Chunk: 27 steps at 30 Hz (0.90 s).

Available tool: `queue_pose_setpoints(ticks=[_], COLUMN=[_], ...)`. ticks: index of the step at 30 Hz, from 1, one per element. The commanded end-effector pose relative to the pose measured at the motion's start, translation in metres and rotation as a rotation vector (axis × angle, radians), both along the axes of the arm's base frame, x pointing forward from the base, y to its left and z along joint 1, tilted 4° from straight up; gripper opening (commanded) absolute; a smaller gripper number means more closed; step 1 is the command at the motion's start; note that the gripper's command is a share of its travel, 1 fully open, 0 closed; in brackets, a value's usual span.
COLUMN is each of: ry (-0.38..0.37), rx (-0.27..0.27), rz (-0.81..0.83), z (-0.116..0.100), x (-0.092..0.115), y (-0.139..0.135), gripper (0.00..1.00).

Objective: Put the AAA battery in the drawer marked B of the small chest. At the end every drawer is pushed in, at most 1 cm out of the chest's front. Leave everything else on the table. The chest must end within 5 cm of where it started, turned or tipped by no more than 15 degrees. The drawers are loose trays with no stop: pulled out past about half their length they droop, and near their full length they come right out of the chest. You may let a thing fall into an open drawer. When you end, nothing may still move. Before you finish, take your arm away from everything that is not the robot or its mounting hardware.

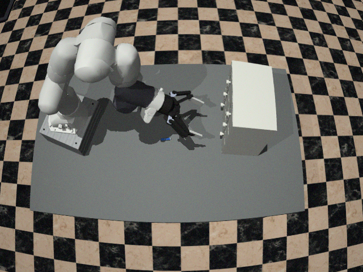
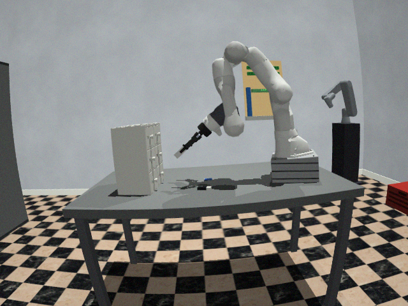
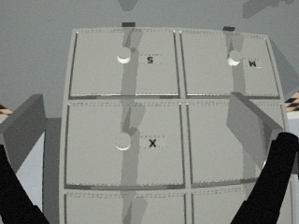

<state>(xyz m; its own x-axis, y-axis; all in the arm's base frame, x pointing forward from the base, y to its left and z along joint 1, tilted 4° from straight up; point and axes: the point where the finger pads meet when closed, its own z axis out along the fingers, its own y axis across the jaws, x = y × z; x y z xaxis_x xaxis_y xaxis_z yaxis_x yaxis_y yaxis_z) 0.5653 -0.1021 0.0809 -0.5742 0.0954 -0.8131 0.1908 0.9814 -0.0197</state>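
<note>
Blue AAA battery [image 1: 165, 139] lies on the counter [image 1: 146, 187]. Your pincer [image 1: 198, 117], fully spread and empty, faces the closed chest [image 1: 253, 93]; find drawer B's knob next, unseen among S, W, X.

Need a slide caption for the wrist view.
Open gripper faces the chest front; drawers S, W and X shut.
</note>
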Motion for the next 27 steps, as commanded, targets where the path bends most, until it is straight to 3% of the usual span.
queue_pose_setpoints(ticks=[1, 13, 27], ry=[0.009, 0.032, 0.116], rx=[0.005, 0.010, 0.026], rz=[-0.001, -0.002, -0.003], z=[-0.002, 0.001, 0.010], x=[-0.001, -0.004, -0.014], y=[0.002, 0.002, 0.004], gripper=[1.00, 1.00, 1.00])
